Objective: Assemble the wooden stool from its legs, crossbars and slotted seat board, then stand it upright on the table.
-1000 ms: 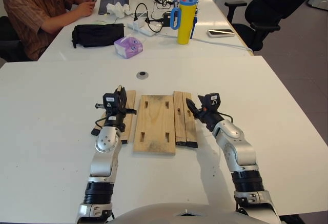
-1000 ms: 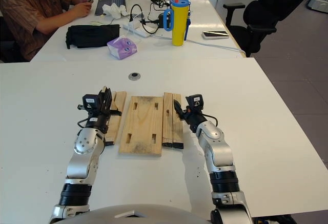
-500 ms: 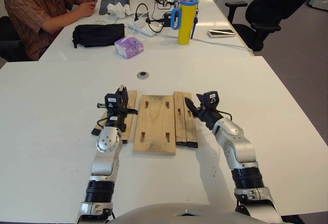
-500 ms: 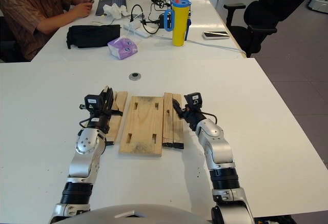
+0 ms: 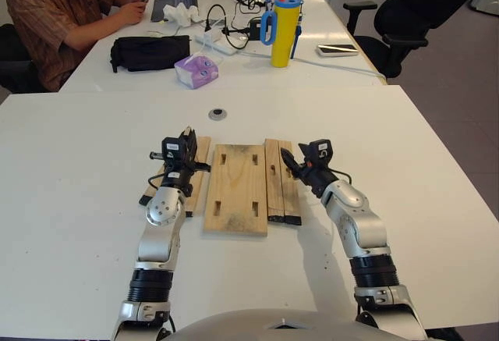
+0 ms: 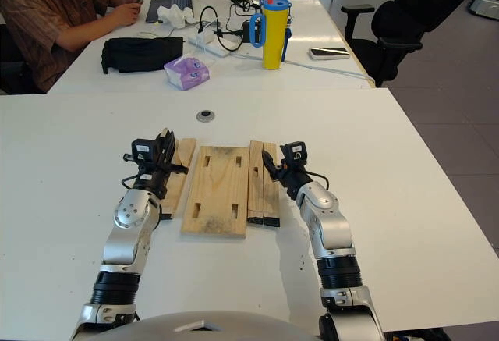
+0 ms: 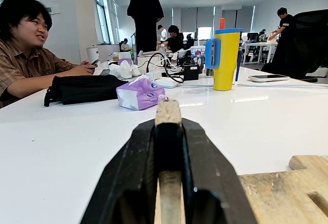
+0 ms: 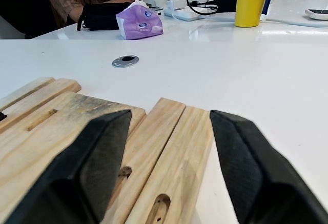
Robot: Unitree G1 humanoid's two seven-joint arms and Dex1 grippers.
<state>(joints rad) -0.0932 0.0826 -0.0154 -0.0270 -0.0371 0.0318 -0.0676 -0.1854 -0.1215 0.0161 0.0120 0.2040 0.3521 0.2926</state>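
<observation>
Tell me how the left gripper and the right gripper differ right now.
The left gripper is shut on a thin wooden strip; the right gripper is open and grips nothing. The left gripper is on the left of the seat board, the right gripper on its right, spread over the two slotted bars. Both sit low over the table and point away from the robot.
</observation>
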